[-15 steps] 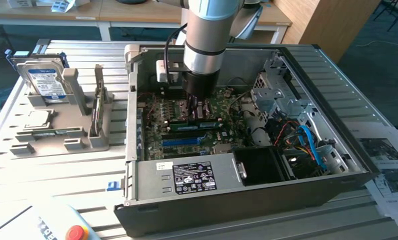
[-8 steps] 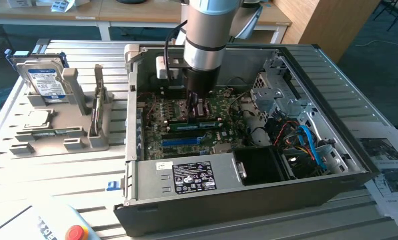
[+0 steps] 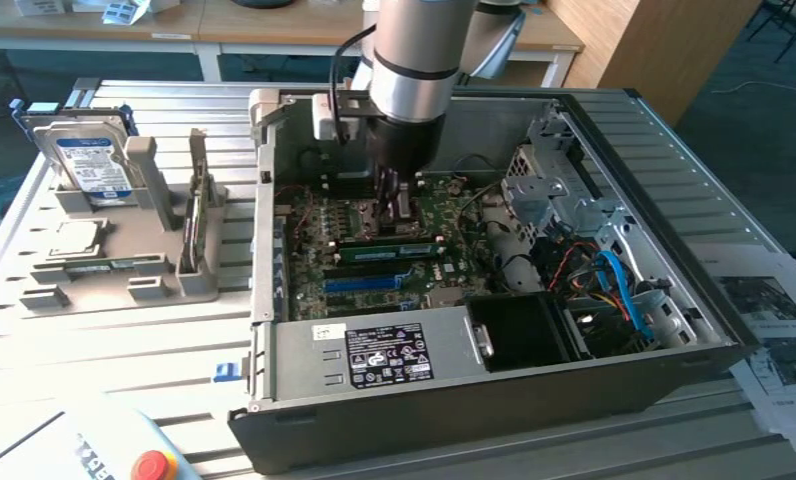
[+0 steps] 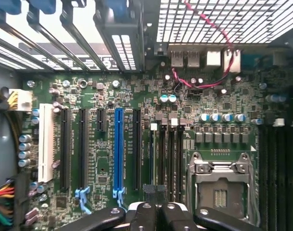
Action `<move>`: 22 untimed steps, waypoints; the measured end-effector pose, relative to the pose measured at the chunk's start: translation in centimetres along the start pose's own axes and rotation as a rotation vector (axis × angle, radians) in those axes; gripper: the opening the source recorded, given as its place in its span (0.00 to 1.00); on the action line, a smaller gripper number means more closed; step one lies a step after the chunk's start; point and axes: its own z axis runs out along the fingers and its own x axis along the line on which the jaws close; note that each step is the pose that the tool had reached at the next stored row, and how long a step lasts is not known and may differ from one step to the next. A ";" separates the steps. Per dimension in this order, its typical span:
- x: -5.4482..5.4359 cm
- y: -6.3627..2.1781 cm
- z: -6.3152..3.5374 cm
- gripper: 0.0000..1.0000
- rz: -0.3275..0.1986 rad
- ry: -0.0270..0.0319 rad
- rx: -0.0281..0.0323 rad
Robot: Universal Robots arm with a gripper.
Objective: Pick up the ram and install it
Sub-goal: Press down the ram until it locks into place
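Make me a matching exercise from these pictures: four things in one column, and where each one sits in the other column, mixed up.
Things:
1. hard drive
2. claw
3. red button
4. printed papers

Places:
A. on the table, on the exterior view's right of the case
B. inside the open computer case, over the motherboard
C. upright in the grey holder
D. in the exterior view's lower left corner

Pairs: 1-C, 2-B, 3-D, 4-A
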 end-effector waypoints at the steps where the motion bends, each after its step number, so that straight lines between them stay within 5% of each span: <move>1: 0.0 0.01 -0.26 0.10 0.000 0.0000 0.0000; 22: 0.1 0.17 -5.75 0.10 0.000 0.0000 0.0005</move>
